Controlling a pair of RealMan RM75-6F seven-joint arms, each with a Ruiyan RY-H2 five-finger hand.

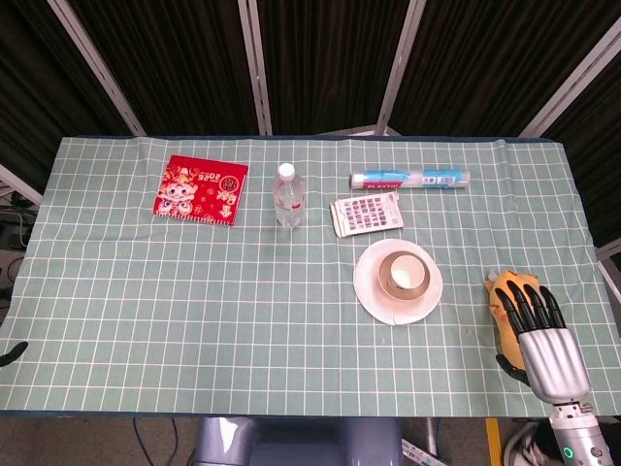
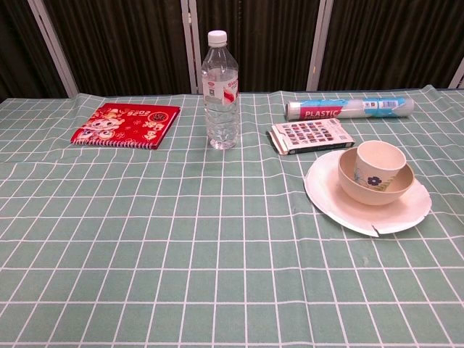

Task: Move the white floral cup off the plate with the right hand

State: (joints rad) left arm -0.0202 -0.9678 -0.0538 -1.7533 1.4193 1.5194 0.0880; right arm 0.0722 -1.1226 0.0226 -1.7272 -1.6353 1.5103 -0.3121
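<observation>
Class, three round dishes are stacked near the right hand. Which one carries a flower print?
The white floral cup, innermost and tallest. The beige bowl holding it and the white plate beneath are plain.

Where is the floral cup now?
In both views the cup is right of centre, inside a bowl on the plate, just in front of the card.

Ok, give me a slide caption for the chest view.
White floral cup sits in a bowl on a chipped plate.

Lab/test rig: black curtains (image 1: 320, 58) w/ metal frame, checked tablecloth (image 1: 194, 291), cables on floor.
</observation>
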